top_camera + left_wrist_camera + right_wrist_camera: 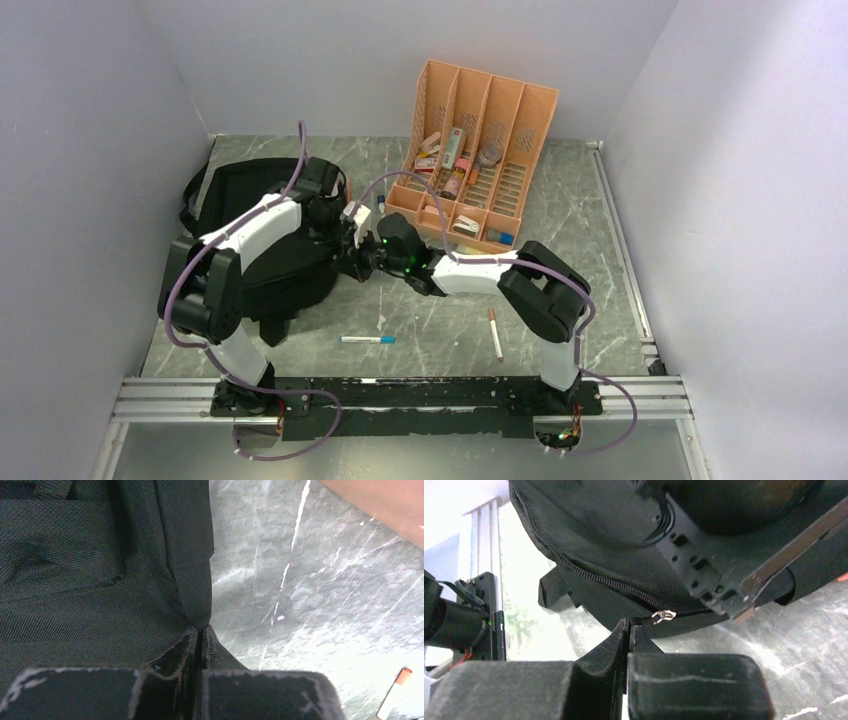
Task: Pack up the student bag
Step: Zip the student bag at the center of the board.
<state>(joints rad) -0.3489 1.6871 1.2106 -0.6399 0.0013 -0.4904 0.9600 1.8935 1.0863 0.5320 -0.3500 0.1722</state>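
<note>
The student bag (243,188) lies flat on the left half of the grey marbled tabletop (440,345), close to the left wall. Its long axis runs from the far side towards the near edge, with black straps showing at its far-left corner and its zipped edge facing right, towards the middle of the tabletop. The left arm rises from its base, folds at the elbow and reaches across the top of the bag. The left pincer (201,631) is at the bag's right edge, its fingers pressed together on a fold of the black fabric. The right arm bends leftward and low, and the right pincer (630,627) meets the same edge just beside the left one. It is closed on the thin dark tab of the zipper pull (663,615), whose metal ring sits just past its tips. At the far centre-right stands an orange slotted desk organizer (480,110) with small bottles and boxes in its compartments. On the bare tabletop near the arms lie a blue-and-white pen (367,339) and a pinkish stick (495,333), well apart.
</note>
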